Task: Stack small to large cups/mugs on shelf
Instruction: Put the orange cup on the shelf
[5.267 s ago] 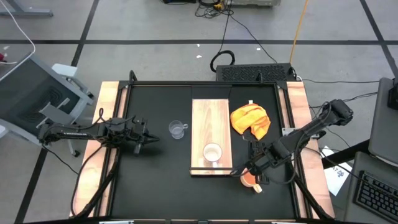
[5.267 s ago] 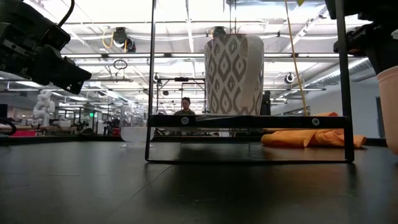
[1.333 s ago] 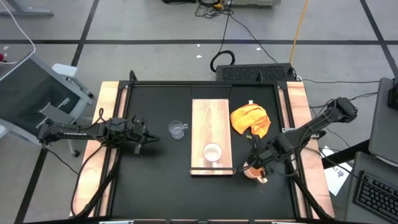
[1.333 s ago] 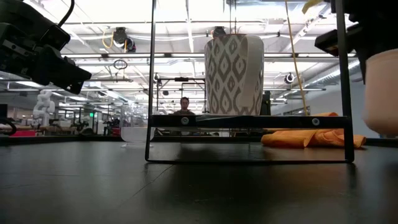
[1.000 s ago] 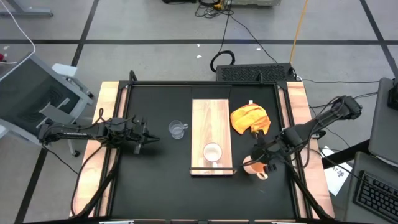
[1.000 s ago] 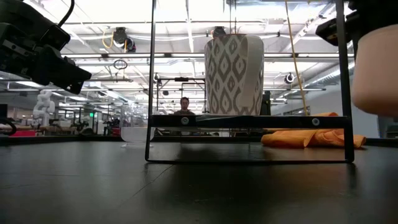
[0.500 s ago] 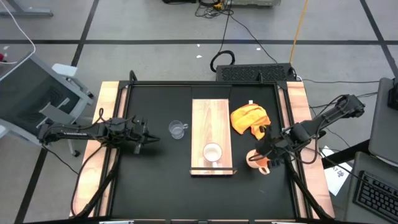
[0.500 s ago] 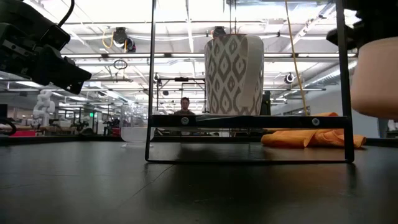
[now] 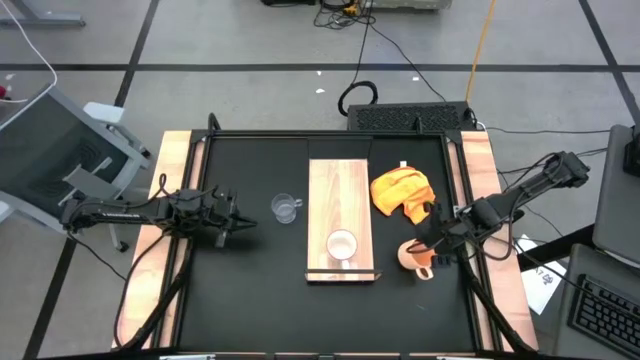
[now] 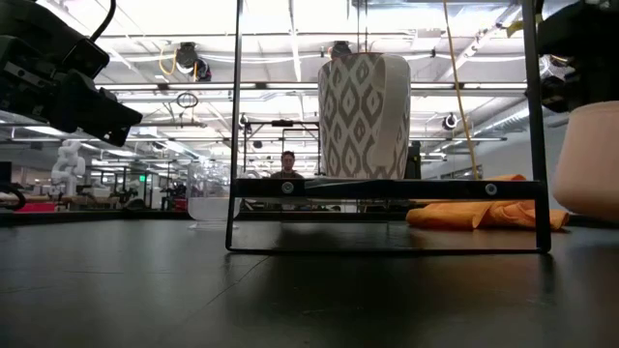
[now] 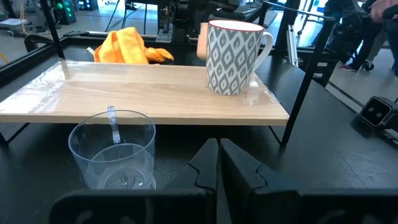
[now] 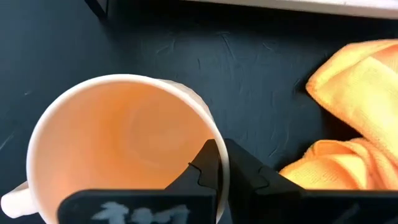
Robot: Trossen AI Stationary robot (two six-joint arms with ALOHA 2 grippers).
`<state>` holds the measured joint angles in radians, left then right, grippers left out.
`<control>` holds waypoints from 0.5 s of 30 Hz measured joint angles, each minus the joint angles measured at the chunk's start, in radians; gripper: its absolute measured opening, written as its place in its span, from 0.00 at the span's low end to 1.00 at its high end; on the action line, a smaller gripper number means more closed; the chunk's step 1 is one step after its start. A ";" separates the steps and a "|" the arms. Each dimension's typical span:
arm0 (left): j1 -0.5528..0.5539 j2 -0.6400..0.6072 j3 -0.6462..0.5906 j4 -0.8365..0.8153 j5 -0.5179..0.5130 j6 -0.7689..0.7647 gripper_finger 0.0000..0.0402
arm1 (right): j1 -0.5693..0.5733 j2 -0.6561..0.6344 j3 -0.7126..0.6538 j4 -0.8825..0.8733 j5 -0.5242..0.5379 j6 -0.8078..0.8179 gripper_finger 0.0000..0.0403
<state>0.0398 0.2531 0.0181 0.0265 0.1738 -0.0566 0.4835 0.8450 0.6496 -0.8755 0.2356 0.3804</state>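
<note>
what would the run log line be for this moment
right gripper: shut on orange mug rim, held off the table beside shelf | left gripper: shut, idle near glass cup | white patterned mug: on shelf

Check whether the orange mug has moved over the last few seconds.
Yes. The orange mug, pinched at its rim by the right tool, has shifted away from the shelf's lipped end, toward the yellow cloth, and now hangs clear of the tabletop.

Robotics lab: ceiling strip lights (image 10: 145,43), floor cables (image 9: 350,15).
</note>
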 joint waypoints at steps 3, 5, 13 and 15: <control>0.000 0.000 0.000 0.000 0.000 0.000 0.05 | 0.000 -0.016 -0.009 0.014 0.000 0.007 0.00; 0.000 0.000 0.000 0.000 0.000 0.000 0.05 | 0.000 -0.022 -0.009 0.018 0.000 0.008 0.00; 0.000 0.000 0.000 0.000 0.000 0.022 0.05 | -0.029 -0.027 -0.009 0.098 0.007 -0.003 0.00; 0.000 0.000 0.000 0.000 0.000 0.025 0.05 | -0.049 -0.027 -0.009 0.115 0.029 -0.005 0.00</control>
<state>0.0397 0.2531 0.0181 0.0263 0.1738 -0.0312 0.4347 0.8177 0.6411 -0.7602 0.2641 0.3758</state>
